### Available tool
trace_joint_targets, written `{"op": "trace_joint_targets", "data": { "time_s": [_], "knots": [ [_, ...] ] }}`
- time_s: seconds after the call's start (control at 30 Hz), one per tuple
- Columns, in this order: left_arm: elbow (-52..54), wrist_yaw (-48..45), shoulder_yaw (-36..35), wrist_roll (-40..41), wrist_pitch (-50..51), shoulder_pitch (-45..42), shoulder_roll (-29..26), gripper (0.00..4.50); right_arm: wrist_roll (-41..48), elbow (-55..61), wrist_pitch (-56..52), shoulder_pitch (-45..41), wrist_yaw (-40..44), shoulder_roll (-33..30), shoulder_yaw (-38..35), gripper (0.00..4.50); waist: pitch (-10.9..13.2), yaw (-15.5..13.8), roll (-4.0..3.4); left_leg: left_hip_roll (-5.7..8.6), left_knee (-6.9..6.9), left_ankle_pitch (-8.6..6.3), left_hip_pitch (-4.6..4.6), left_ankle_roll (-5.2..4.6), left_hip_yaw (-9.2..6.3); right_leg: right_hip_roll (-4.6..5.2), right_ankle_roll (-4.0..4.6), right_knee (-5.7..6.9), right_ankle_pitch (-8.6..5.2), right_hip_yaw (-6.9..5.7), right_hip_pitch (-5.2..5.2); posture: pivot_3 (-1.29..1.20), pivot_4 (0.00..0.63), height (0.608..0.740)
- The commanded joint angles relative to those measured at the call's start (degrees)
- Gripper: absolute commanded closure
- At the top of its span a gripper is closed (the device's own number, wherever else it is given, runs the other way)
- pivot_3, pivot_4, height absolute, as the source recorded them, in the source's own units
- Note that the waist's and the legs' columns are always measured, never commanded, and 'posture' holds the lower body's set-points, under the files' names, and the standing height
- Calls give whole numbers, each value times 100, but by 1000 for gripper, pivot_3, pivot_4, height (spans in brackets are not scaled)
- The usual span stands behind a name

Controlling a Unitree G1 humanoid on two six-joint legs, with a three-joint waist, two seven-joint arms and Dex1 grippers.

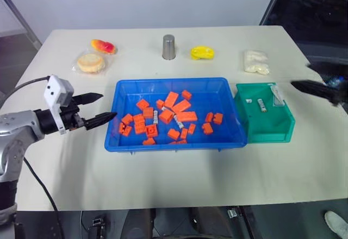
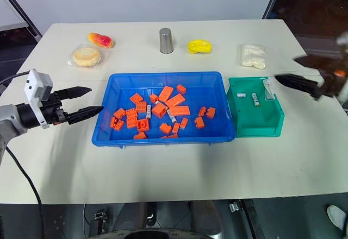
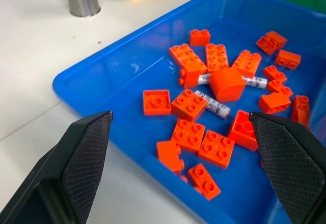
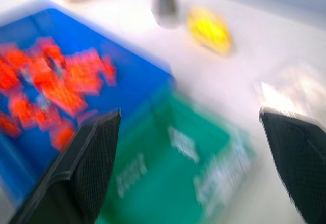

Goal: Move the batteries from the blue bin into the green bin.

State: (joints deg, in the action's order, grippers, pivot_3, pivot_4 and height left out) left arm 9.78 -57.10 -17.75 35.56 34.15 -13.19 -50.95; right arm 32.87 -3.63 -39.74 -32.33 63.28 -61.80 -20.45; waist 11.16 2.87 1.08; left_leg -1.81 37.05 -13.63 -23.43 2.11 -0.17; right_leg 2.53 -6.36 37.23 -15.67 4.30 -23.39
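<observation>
Partly buried among orange blocks (image 1: 179, 107), some batteries (image 3: 212, 104) lie in the blue bin (image 1: 126, 89); others sit in the green bin (image 1: 283, 127) near the desk's right edge. Both grippers, left (image 1: 97, 109) and blurred right (image 2: 296, 82), gape empty.

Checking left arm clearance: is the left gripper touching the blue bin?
Apart. In the left eye view, the left gripper hangs open beside the blue bin, with its lower fingertip held above the rim.

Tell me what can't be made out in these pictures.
- Batteries in the blue bin: orange blocks cover parts, so no sure count.
- Green bin contents: too small in the head views, smeared in the right wrist view.
- Right gripper: motion-blurred, cut by the frame edge.
</observation>
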Motion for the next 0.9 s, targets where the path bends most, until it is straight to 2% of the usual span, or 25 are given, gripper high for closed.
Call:
{"op": "trace_joint_targets", "data": {
  "time_s": [0.03, 0.2, 0.4, 0.57, 0.7, 0.9],
  "knots": [
    [101, 3, 28, -26, -88, -103, -11, 0, -54, 420, -14, -796, -534, 569, 645, 39, 0, -2, 0, 0, 1, 0, 0, 0, 0, 0, 0, 0, 0, 0, 0, 0, 150, 740],
    [35, -26, 213, -334, -264, -64, -119, 0, -368, 478, 38, -1749, -852, 1832, 1846, 39, 0, -35, 1, 1, -1, 0, -11, 0, -2, 2, 0, 1, 0, -1, -10, 0, 150, 740],
    [41, 99, 7, -365, -350, 75, -55, 0, -634, 331, 134, -2262, -858, 2962, 2781, 39, -1, -48, 2, 2, 1, 0, -23, 0, -7, 7, 0, 7, 1, -6, -18, 0, 150, 740],
    [254, 263, -229, -273, -372, 352, 49, 0, -713, 512, 96, -2193, -548, 3296, 3281, 39, -1, -47, 3, 2, 2, 0, -23, 0, -11, 8, 1, 10, 2, -9, -19, 0, 150, 740],
    [435, 404, -304, -244, -374, 500, 205, 0, -1587, 126, 1403, -1959, 199, 3212, 4172, 39, -2, -41, 5, 2, 3, 0, -23, 0, -14, 8, 1, 10, 2, -14, -17, 0, 150, 740],
    [604, 620, -265, -204, -329, 431, 367, 0, -2509, -1235, 2819, -2220, 413, 3686, 4692, 39, -3, -29, 7, 2, 7, 0, -16, 0, -12, 7, 1, 18, 3, -14, -15, 0, 150, 740]
  ]
}}
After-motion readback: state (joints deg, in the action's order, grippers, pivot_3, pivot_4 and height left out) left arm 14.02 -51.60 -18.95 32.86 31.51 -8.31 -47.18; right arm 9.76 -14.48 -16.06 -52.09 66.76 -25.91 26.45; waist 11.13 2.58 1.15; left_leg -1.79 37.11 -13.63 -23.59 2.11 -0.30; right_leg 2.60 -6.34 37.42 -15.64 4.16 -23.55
